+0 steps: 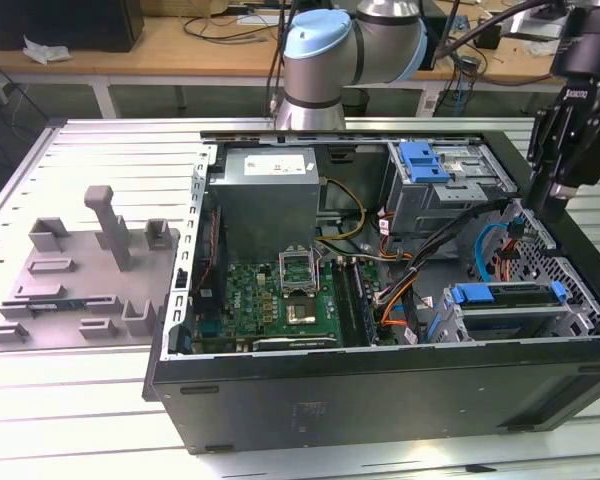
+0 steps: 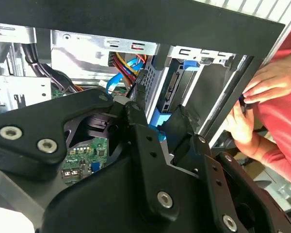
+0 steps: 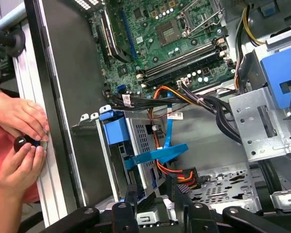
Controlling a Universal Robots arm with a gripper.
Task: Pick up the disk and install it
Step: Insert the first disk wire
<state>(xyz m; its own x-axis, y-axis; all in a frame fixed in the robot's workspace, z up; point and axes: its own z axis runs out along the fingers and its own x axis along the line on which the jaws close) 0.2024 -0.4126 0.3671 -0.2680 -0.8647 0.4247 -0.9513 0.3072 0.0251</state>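
At the lower right of the exterior view, the disk (image 1: 510,297) sits in its bay inside the computer case (image 1: 380,385), with its long axis running left-right along the near wall. The gripper (image 1: 542,212) hangs above it, toward the upper right, with its jaws apart and holding nothing.

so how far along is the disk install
Pickup looks done: the disk in its blue carrier already stands in a bay inside the computer case. In hand: the gripper is above and beyond the disk; it holds nothing. Left: the disk being fully seated, which these views do not settle.
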